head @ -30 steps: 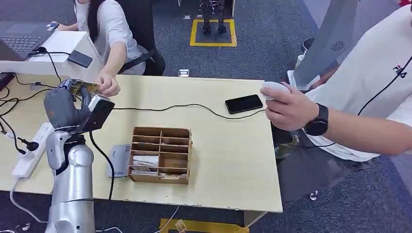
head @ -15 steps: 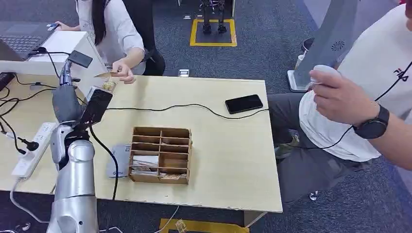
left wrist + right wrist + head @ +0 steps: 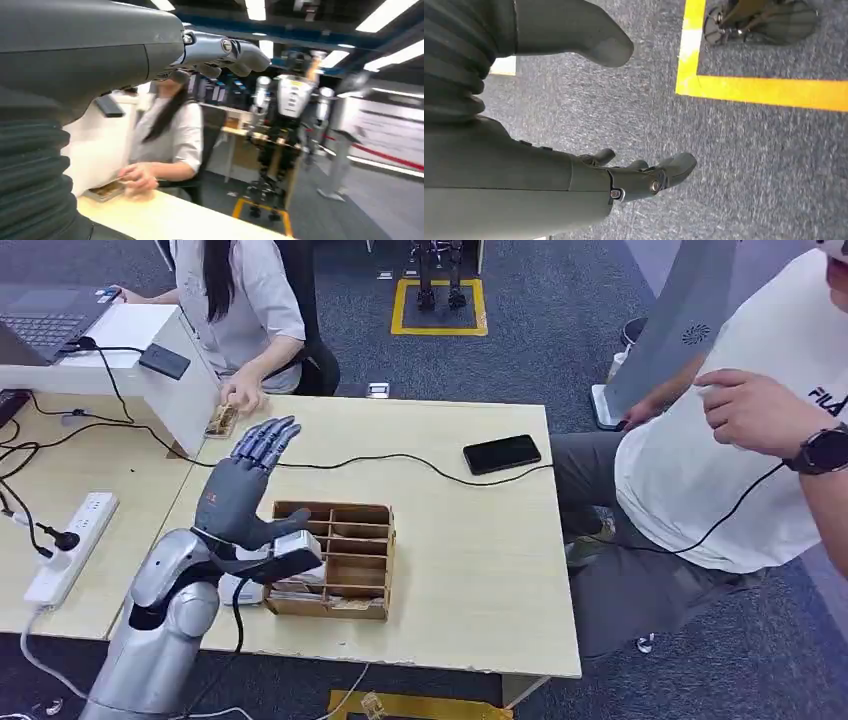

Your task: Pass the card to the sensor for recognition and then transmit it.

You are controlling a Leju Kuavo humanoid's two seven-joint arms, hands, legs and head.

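My left hand [image 3: 250, 480] hovers above the table just left of the wooden organizer [image 3: 332, 560], palm down, fingers spread, holding nothing. In the left wrist view its fingers [image 3: 225, 50] stretch out with nothing in them. The grey-white sensor pad [image 3: 240, 592] lies partly hidden under my left wrist. A seated person's hand [image 3: 240, 397] rests at the table's far edge beside a small tray [image 3: 222, 420] holding tan things; I cannot pick out the card itself. My right hand [image 3: 639, 177] hangs over grey carpet, thumb apart, holding nothing.
A black phone [image 3: 502, 453] lies at the far right of the table, with a black cable [image 3: 400, 457] running across to it. A power strip [image 3: 70, 545] lies at the left. A second person [image 3: 760, 410] sits close at the table's right end.
My left hand came down from its raised place near the seated person to beside the organizer, fingers now spread. That person took the card back toward the tray. The second person's hand drew back from the table.
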